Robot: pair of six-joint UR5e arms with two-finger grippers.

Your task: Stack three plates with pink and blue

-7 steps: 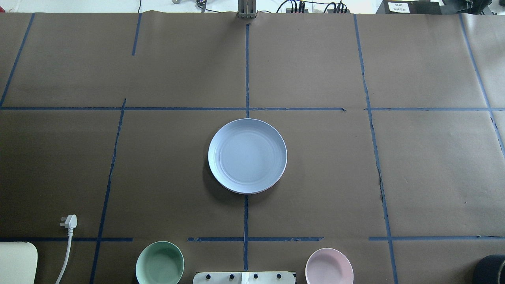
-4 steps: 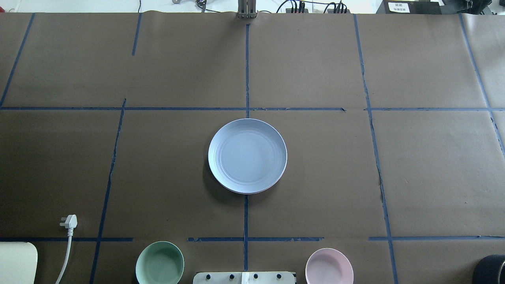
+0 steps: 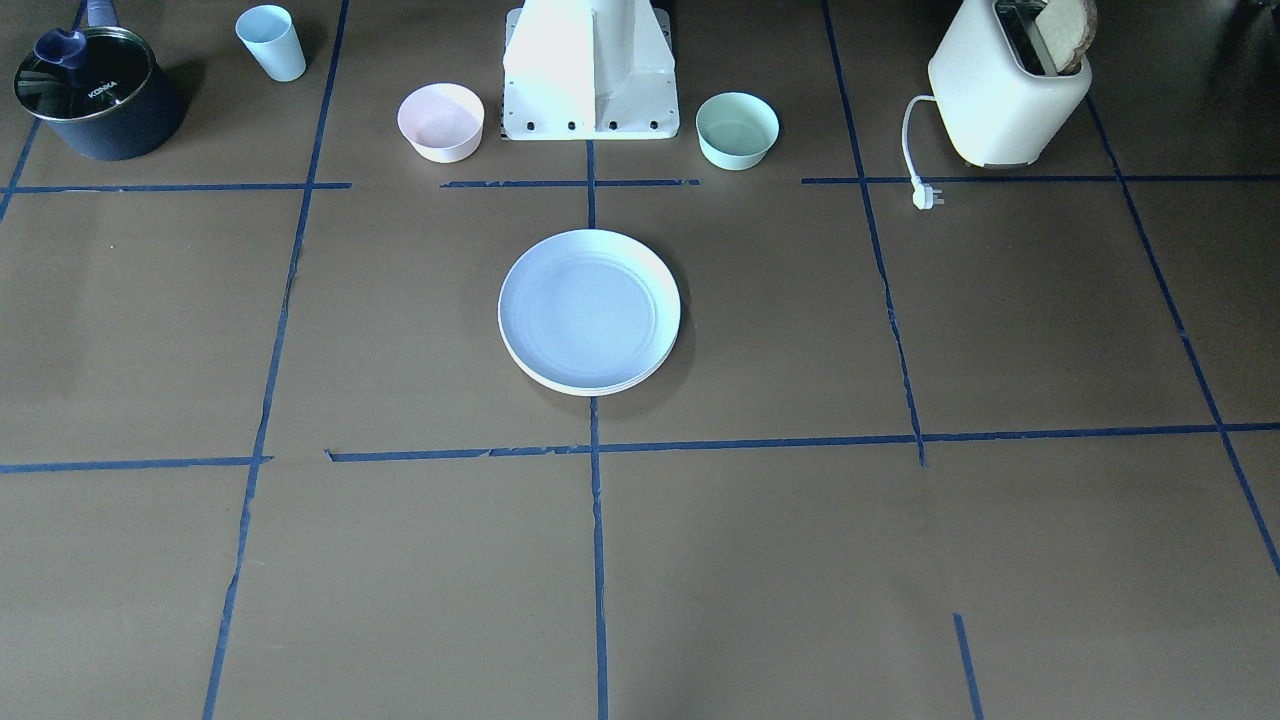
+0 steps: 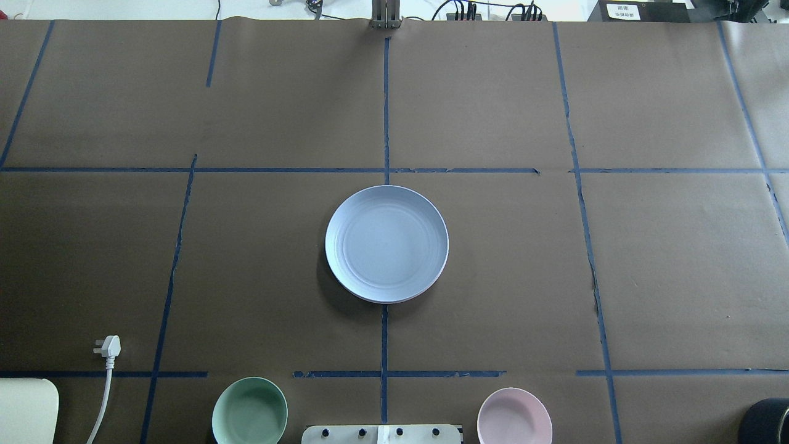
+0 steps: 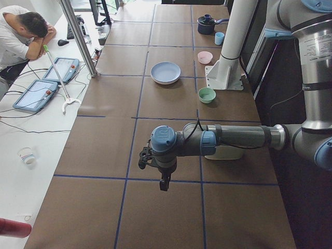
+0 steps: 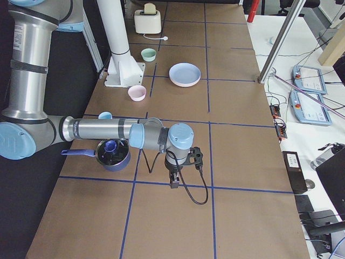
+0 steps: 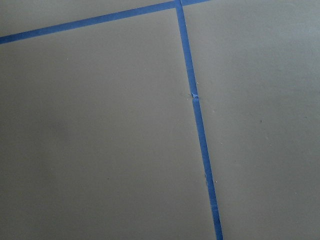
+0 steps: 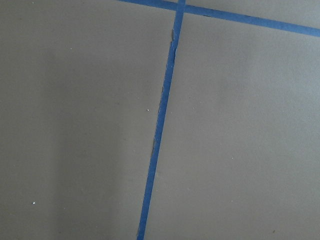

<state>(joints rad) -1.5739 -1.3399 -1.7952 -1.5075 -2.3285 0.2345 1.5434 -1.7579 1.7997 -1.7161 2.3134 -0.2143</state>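
Round matte light blue plate (image 4: pixel 386 243) topping a stack, cream-white plate (image 3: pixel 590 389) rim showing beneath, directly before the white robot pedestal (image 3: pixel 590 70), left gripper (image 5: pixel 164 185) and right gripper (image 6: pixel 174 183) well off to its sides, whether their fingers are apart or together impossible to tell.

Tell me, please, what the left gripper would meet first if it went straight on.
The left gripper points down, and its wrist view shows only the paper-covered table crossed by blue tape, so it would probably touch the table first, far from the stacked plates.
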